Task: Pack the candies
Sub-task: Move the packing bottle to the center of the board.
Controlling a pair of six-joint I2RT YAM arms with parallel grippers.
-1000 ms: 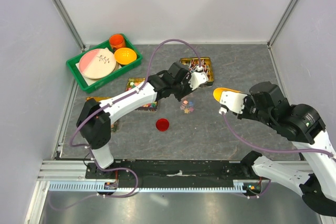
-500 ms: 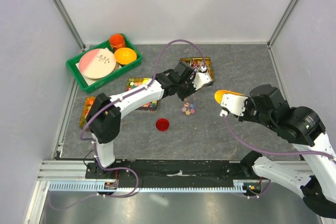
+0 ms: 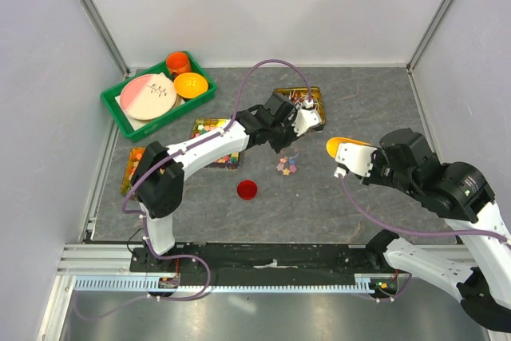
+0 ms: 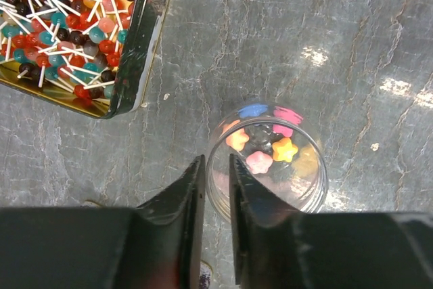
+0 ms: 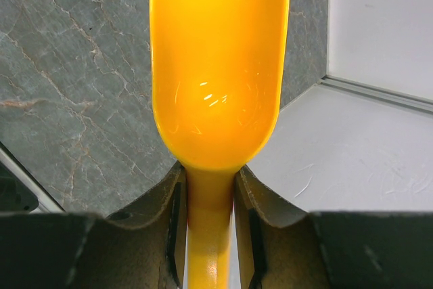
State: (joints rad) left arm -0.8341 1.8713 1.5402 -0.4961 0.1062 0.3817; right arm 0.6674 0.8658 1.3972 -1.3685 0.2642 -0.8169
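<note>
Grey marbled desk [image 3: 359,117], white walls on three sides. Far left, a green tray [image 3: 114,117] carrying a pink-and-cream plate [image 3: 148,95], an orange bowl [image 3: 190,85] and an orange cup [image 3: 177,62].

Three open tins:
- lollipop tin [image 3: 313,95] at the far middle
- middle tin [image 3: 206,127] of mixed-coloured pieces, half under the left arm [image 3: 200,149]
- left tin [image 3: 132,167] near the desk's left edge

Right gripper [image 5: 210,170] clamped on the handle of a yellow scoop [image 5: 220,65], out over the desk's right side, well apart from the jar.

Left gripper [image 4: 216,160] parted by a narrow gap, fingertips at the far-left rim of a small clear jar [image 4: 312,187]; contact with the glass not discernible. Jar upright on the desk, near the lollipop tin's corner. Red lid [image 3: 247,190] lying nearby, toward the arm bases.

Candies [image 4: 259,162]: a few star pieces in blue, pink, orange and yellow at the bottom of the jar.
</note>
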